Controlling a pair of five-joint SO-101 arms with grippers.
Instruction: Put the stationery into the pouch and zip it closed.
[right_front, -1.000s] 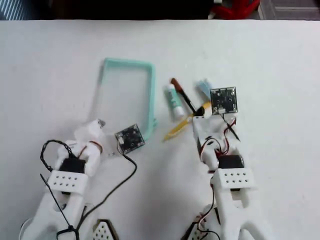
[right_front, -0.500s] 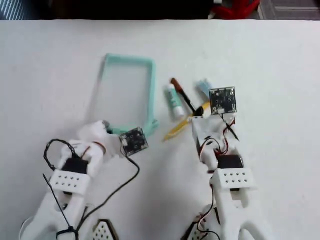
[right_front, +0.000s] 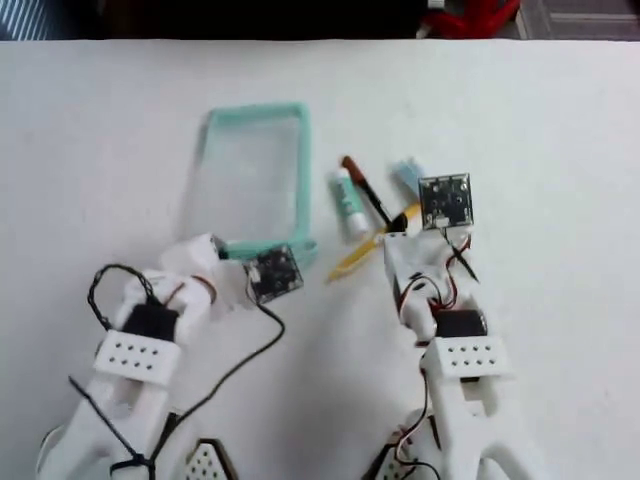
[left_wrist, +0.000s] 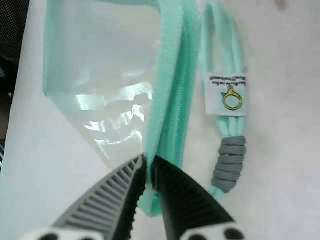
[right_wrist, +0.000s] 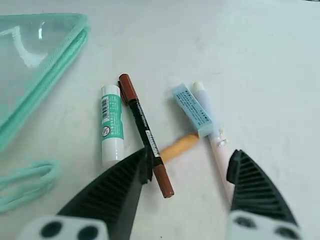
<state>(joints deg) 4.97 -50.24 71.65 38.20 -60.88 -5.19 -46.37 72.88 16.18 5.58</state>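
High view: overhead, far. Wrist views: close, low; all share pouch (right_front: 255, 175) edge.

A white table (right_front: 560, 150) takes up nearly the whole high view. Its matte top is bright and evenly lit, with only soft shadows. The far edge runs straight across the top of the view, and beyond it lies a dark strip (right_front: 250, 18) — too dim to tell wall from floor. At the strip's left end is a patch of pale blue slats (right_front: 20, 18). Toward the right a bright red object (right_front: 470, 15) sits beside a pale grey surface (right_front: 585, 18) — neither clear enough to name. In the left wrist view the tabletop's edge gives way to a dark area (left_wrist: 9, 55).
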